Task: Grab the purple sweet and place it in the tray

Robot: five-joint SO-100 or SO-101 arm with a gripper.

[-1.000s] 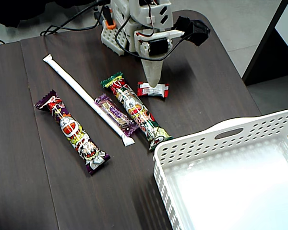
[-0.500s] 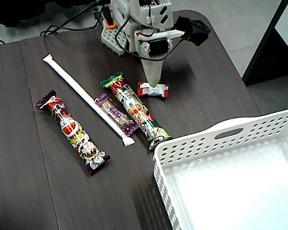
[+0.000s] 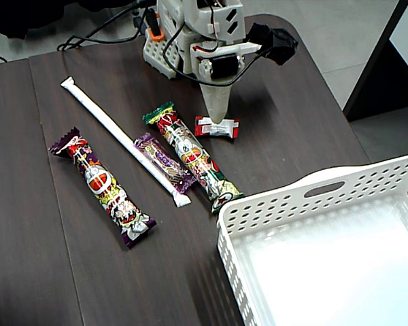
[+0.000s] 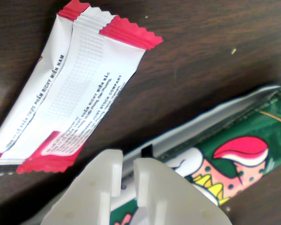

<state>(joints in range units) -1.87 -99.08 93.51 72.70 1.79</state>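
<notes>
1. While the arm stands at the far edge of the table (image 3: 41,272) in the fixed view, its gripper (image 3: 219,119) points straight down. It is just to the right of the upper end of the green-ended snack bar (image 3: 192,157).
2. In the wrist view the fingers (image 4: 98,187) sit almost together, with only a narrow slit between them and nothing held. In the fixed view they read as 1 closed white cone.
3. The purple sweet (image 3: 165,163) lies flat on the table just beside the left side of the green-ended snack bar and parallel to it. It is apart from the gripper and outside the tray.
4. A long white stick (image 3: 124,140) lies on the far side of the purple sweet from the green-ended snack bar. Its lower part touches or nearly touches the sweet.
5. A red-and-white sweet (image 3: 216,127) lies just to the right of the green-ended snack bar's upper end, directly under the gripper tip. I cannot tell whether the tip touches it. In the wrist view it lies up and left of the bar, with bare table between them.
6. A purple-ended snack bar (image 3: 102,185) lies well to the left of the green-ended snack bar, beyond the stick.
7. The white perforated tray (image 3: 285,191) sits to the lower right of the green-ended snack bar, with its corner just beside the bar's lower end.
</notes>
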